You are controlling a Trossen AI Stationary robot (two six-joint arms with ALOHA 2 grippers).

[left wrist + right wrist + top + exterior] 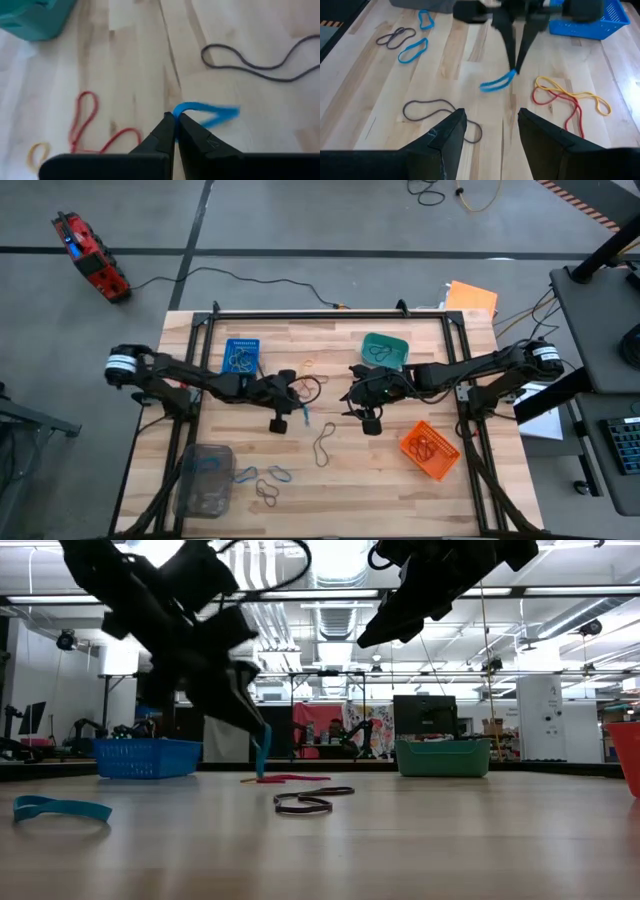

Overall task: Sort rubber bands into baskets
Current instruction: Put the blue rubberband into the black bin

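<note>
The left pincer (175,120) pinches just one end of a blue rubber band (207,114) mid-worktop, near the spread right pincer (490,125), so it could slip free before reaching a basket (241,356).

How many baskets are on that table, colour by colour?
Blue basket: 1
Teal basket: 1
Orange basket: 1
Clear grey basket: 1
Total: 4
Left gripper pinches a blue rubber band mid-table; right gripper waits open nearby.
</note>
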